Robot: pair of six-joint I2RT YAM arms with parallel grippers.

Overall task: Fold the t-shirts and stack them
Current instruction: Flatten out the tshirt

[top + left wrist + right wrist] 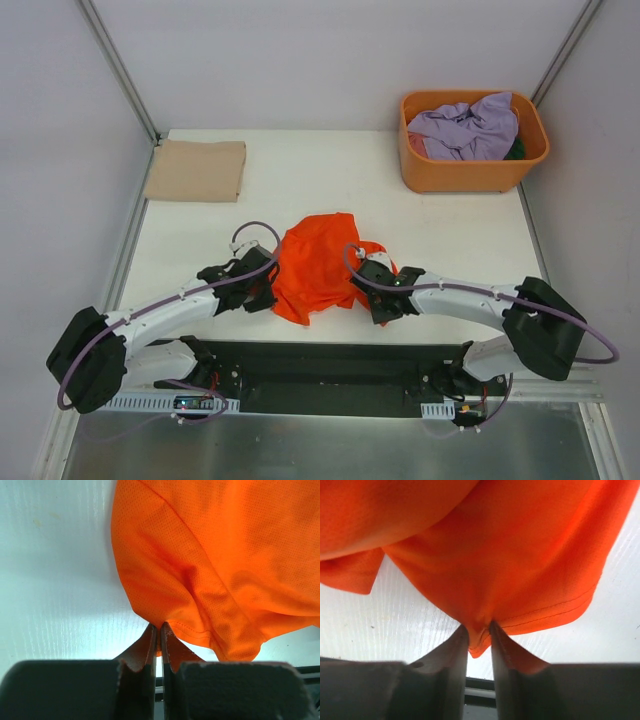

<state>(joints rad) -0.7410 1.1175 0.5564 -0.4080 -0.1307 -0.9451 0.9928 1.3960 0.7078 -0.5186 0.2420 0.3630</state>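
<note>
The bright orange t-shirt (318, 262) lies bunched between my two grippers on the near middle of the table. My left gripper (268, 285) is shut on its left hem, as the left wrist view shows, where the orange cloth (210, 565) is pinched between the fingers (171, 650). My right gripper (375, 290) is closing on the shirt's right edge; its wrist view shows the orange cloth (495, 560) bunched between the fingers (502, 645). A folded tan t-shirt (196, 170) lies at the far left. A lavender t-shirt (465, 128) and a sliver of dark green cloth (516, 150) lie in the basket.
The rigid orange plastic basket (470, 175) stands at the far right corner of the white table (300, 180). Metal frame posts rise at both far corners. A black base plate (330, 365) spans the near edge between the arm bases.
</note>
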